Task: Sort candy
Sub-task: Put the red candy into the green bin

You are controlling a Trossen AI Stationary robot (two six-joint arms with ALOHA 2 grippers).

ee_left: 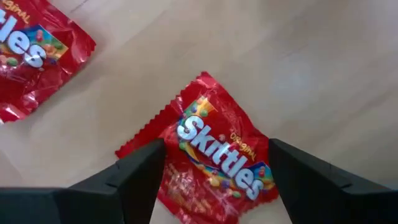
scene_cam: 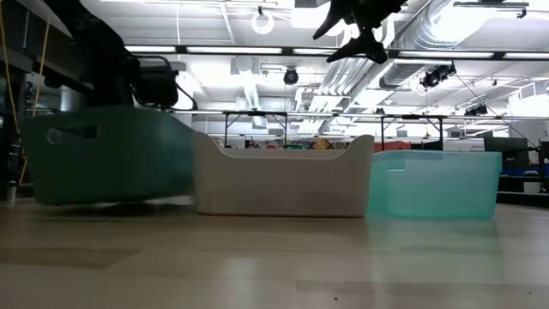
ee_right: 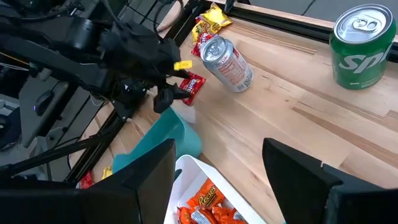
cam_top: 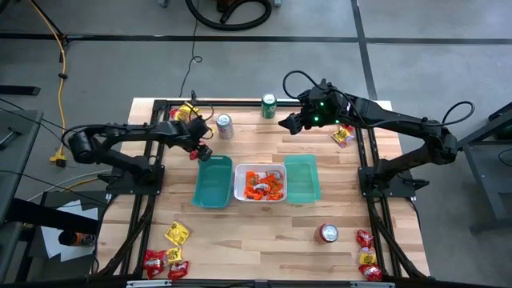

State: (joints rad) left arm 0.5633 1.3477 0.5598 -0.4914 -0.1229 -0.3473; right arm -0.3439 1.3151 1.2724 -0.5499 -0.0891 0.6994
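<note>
Here, red candy packet (ee_left: pixel 217 158) flat, lying diagonally

Grey floor (cam_top: pixel 416 24), bright ceiling lights (scene_cam: pixel 257 51) — ducts (scene_cam: pixel 463 34)

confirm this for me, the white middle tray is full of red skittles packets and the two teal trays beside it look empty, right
Not quite. The high view shows the white middle tray holding orange packets, not red Skittles. The two teal trays beside it do look empty.
</note>
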